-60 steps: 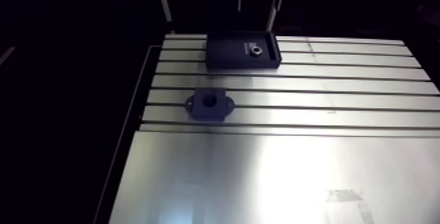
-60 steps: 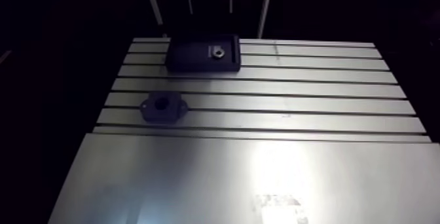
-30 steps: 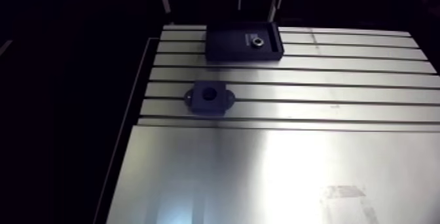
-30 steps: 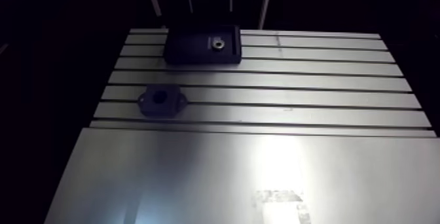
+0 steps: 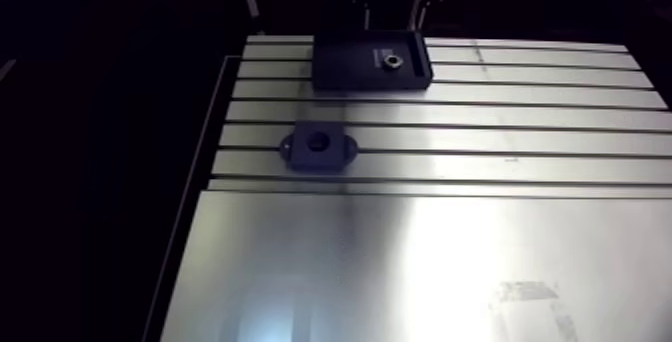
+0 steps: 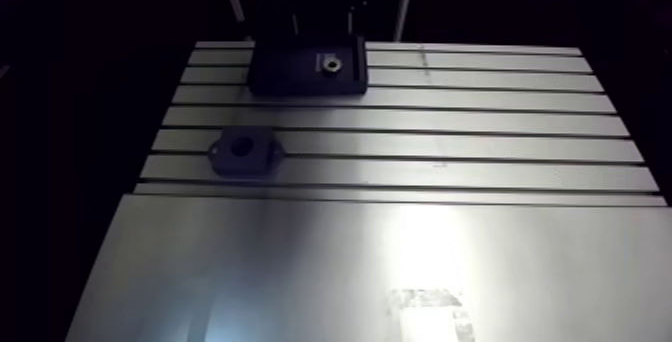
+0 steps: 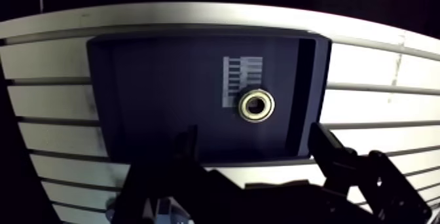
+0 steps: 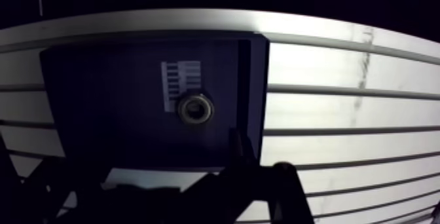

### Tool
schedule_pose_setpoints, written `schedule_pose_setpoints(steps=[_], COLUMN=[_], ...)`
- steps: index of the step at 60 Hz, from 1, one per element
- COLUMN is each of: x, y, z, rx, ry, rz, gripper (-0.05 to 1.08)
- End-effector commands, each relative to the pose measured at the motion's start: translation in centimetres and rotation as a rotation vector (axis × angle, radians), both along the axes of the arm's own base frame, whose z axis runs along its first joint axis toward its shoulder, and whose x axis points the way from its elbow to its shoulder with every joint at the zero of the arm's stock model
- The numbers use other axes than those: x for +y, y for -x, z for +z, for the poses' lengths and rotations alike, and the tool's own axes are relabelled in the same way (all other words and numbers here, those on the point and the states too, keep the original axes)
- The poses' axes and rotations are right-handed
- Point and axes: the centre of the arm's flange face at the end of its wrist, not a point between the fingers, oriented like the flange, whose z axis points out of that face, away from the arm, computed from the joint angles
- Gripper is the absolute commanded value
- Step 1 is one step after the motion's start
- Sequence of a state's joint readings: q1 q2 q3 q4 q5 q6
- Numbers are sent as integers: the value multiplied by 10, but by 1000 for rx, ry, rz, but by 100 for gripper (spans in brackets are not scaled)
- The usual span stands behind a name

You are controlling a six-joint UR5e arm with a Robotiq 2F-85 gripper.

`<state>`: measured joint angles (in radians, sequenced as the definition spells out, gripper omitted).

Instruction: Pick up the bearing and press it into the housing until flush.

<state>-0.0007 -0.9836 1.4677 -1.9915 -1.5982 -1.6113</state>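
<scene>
Arm view, left to right: one housing (image 5: 319,149) on the desk (image 5: 450,256). One dark tray (image 5: 345,66) sits at its 1 o'clock, well apart. One bearing (image 5: 392,62) lies flat in the tray, bore upright.

Wrist view: my gripper (image 7: 254,133) is released, fingers spread, nothing between them. The bearing lies at 12 o'clock, just ahead of the gap. I judge a short advance and descent comes next.
</scene>
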Motion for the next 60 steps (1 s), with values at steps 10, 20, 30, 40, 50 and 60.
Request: schedule_pose_setpoints(steps=[10, 20, 30, 40, 50, 60], x=[5, 6, 6, 7, 8, 10], y=[-2, -1, -1, -1, -3, -4], z=[-16, -25, -32, -35, -39, -45], rx=[-8, -17, -27, -19, -26, -37], ry=[1, 0, 0, 0, 0, 2], rz=[-1, 6, 4, 4, 2, 5], gripper=[21, 26, 30, 31, 34, 36])
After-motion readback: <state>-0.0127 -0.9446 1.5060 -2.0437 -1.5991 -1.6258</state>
